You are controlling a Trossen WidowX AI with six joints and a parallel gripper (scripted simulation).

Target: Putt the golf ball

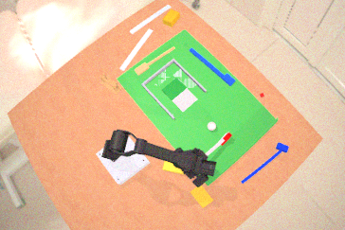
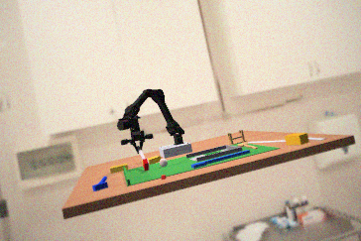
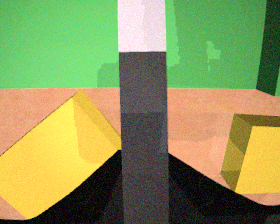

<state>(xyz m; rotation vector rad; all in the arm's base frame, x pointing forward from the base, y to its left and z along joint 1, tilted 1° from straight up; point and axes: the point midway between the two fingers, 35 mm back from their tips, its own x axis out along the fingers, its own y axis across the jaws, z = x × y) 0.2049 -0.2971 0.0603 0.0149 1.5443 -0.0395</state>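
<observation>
My gripper [image 2: 138, 148] [image 3: 140, 157] is shut on the red putter, around its dark grip. The putter's shaft [image 3: 142, 25] [image 1: 216, 147] runs down from the fingers to the red head [image 1: 226, 138] [image 2: 146, 165], which is at or just above the green mat [image 1: 251, 119]. The fingertips are hidden under the arm in the top view. The white golf ball [image 1: 211, 126] [image 2: 164, 163] is on the mat, apart from the head, between it and the ramp side. The pale ramp [image 1: 184, 99] leads to the darker raised green [image 1: 173, 89], with grey rails [image 1: 158, 101] around it.
Yellow blocks [image 1: 172, 167] [image 1: 202, 196] [image 3: 47, 160] [image 3: 260, 160] lie near the gripper. A blue putter [image 1: 263, 166] lies right of the mat. A blue bar [image 1: 208, 64] and tan stick [image 1: 161, 58] flank the rails. A red cube [image 1: 262, 95] [image 2: 164, 178] sits beyond the mat's edge.
</observation>
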